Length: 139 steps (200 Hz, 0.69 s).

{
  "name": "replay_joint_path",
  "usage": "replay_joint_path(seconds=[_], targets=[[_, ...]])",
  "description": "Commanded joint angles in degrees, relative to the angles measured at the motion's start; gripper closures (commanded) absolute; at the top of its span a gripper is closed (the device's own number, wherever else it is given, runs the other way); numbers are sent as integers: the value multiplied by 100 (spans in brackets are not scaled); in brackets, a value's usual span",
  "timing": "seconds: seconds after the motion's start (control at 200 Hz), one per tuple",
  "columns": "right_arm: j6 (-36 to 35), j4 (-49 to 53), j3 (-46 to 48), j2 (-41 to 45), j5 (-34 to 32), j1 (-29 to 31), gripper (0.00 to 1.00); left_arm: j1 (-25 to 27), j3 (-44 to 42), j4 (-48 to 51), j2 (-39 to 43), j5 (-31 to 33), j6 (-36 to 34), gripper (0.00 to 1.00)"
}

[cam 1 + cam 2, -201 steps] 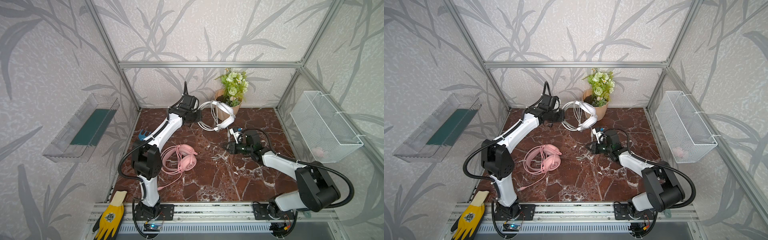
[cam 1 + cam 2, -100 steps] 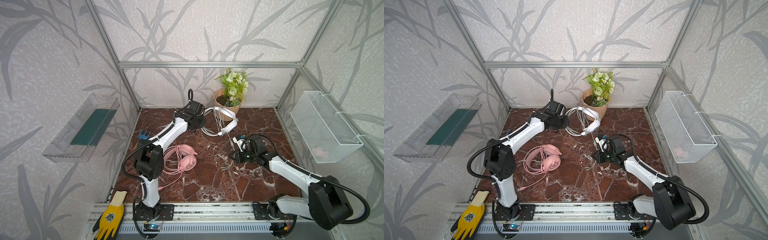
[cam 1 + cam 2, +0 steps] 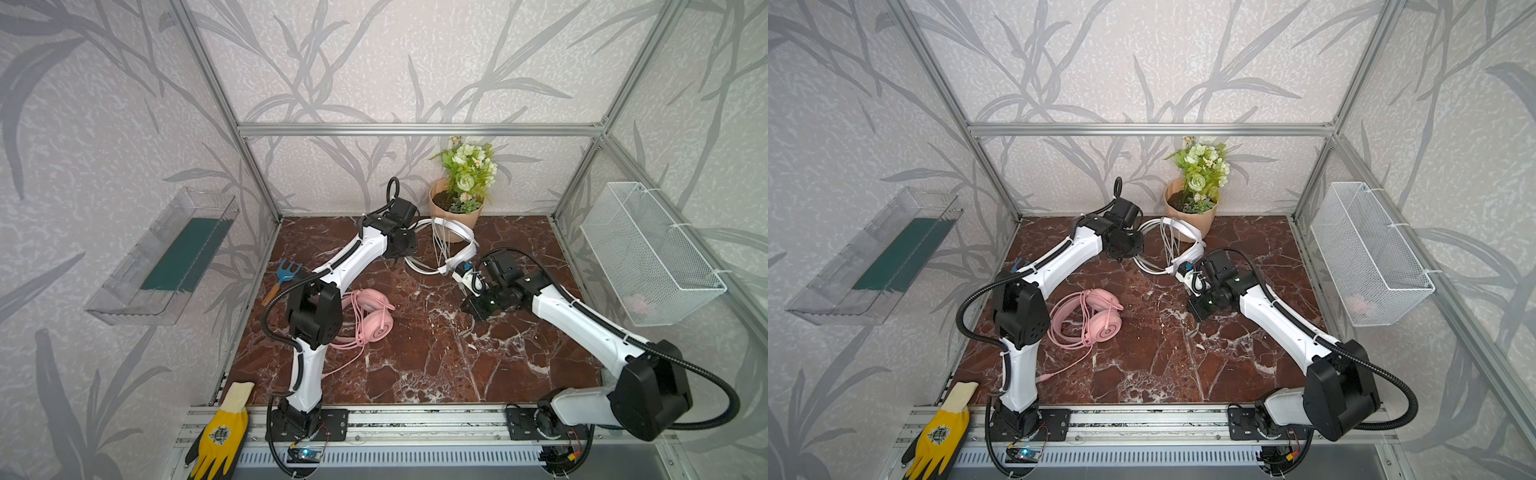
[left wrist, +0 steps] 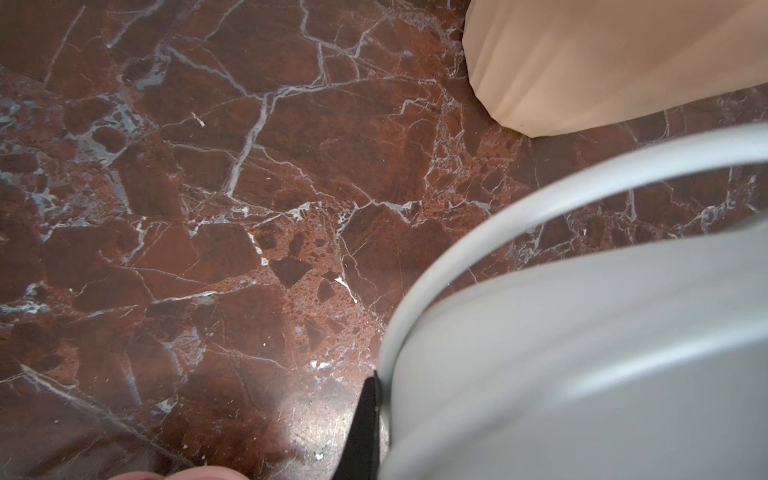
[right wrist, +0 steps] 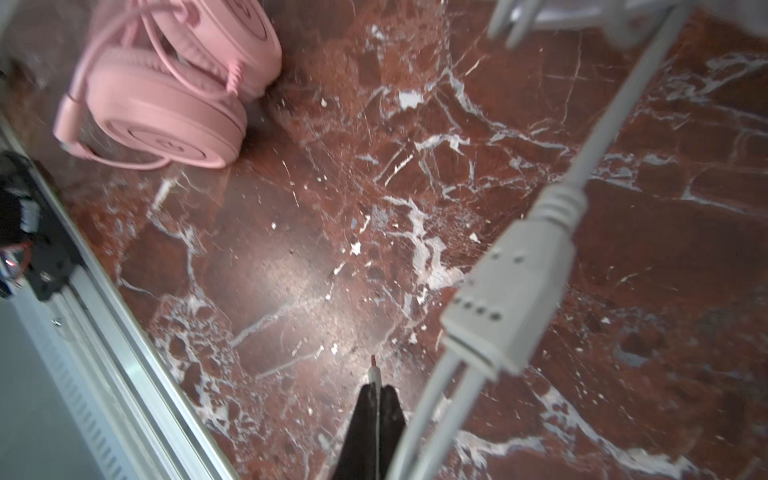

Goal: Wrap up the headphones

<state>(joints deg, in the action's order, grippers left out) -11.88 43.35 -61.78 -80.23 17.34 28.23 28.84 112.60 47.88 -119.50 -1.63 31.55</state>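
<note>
The left tool (image 3: 410,248) is pressed together on the band of the white headphones (image 3: 457,229), holding them up close to the flowerpot (image 3: 455,218). The right tool (image 5: 376,397) pinches the jack plug (image 5: 374,371) of their white cable (image 5: 590,153). The pink headphones (image 3: 374,320) lie on the marble surface (image 3: 415,365) beside the left arm, cable draped over the earcups

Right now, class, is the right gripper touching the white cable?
Touching. The right wrist view shows the right gripper shut on the white cable, whose thin plug end pokes out between its jaws.
</note>
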Motion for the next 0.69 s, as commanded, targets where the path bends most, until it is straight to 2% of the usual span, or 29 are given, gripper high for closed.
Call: replay_joint_path(seconds=[0.0,0.175,0.355,0.46,0.52,0.615,0.69], targets=[[-994,1291,-372,-123,-702,239,100,-36,517,234,-216,209,-17,100],[-2185,1648,-529,-30,-1719,466,100,48,1092,897,-639,142,-394,100],[-3780,1594,-433,405,-2316,582,100,231,1169,1138,-809,192,-781,100],[-4846,1177,-241,823,-2552,635,100,328,1162,1214,-881,286,-977,100],[-5517,604,-20,1143,-2540,637,100,358,1134,1247,-929,288,-1068,100],[-6571,-289,303,1544,-2165,638,100,407,1116,1302,-987,255,-1172,100],[-6956,-565,209,1523,-1846,634,100,417,1103,1329,-1018,167,-1224,100]])
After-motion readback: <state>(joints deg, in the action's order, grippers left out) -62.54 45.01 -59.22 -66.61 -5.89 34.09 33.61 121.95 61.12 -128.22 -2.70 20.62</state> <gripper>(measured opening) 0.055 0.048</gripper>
